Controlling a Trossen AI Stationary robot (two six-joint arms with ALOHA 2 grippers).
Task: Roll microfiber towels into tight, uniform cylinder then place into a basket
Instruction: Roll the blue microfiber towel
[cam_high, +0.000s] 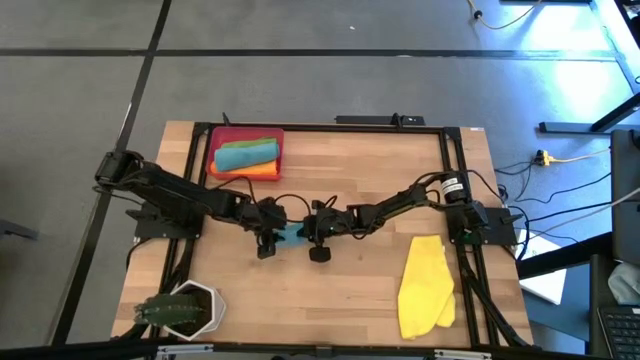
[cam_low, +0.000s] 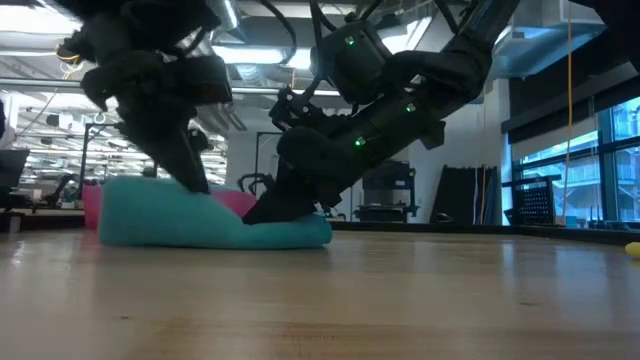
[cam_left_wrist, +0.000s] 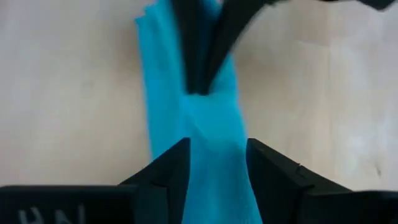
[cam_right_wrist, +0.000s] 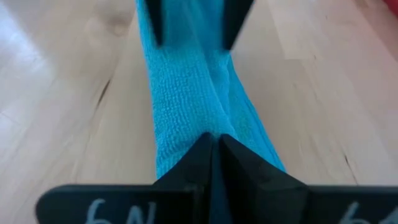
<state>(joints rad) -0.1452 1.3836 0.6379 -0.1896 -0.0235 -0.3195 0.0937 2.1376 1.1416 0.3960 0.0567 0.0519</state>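
Both arms meet near the middle of the tabletop (cam_high: 330, 300), over one teal-blue towel (cam_high: 291, 235) that lies there as a long, loosely rolled strip. The left hand (cam_high: 266, 243) comes from the 9 o'clock side and the right hand (cam_high: 318, 240) from the 3 o'clock side, so they face each other at the two ends of the strip.

In the left wrist view, the left hand (cam_left_wrist: 216, 163) has its two fingers (cam_left_wrist: 166, 177) partly open, one on each side of the teal-blue towel (cam_left_wrist: 193, 124), with the cloth running between them. In the right wrist view, the right hand (cam_right_wrist: 211, 152) has its fingers (cam_right_wrist: 244, 163) pressed almost together and pinches a fold of the teal-blue towel (cam_right_wrist: 186, 87) between them.

In the low view the teal-blue towel (cam_low: 200, 220) rests flat on the wood, thicker at one end, and both hands reach down to it from above.

The basket (cam_high: 218, 145) stands at about 11 o'clock, near the far edge of the tabletop. It holds rolled towels: a teal-blue one (cam_high: 246, 154) beside a green one (cam_high: 250, 142), on top of an orange one (cam_high: 262, 171).

The yellow towel (cam_high: 426, 285) lies loose at about 4 o'clock, well apart from the hands. A white pot with a plant (cam_high: 180, 310) stands at about 7 o'clock.
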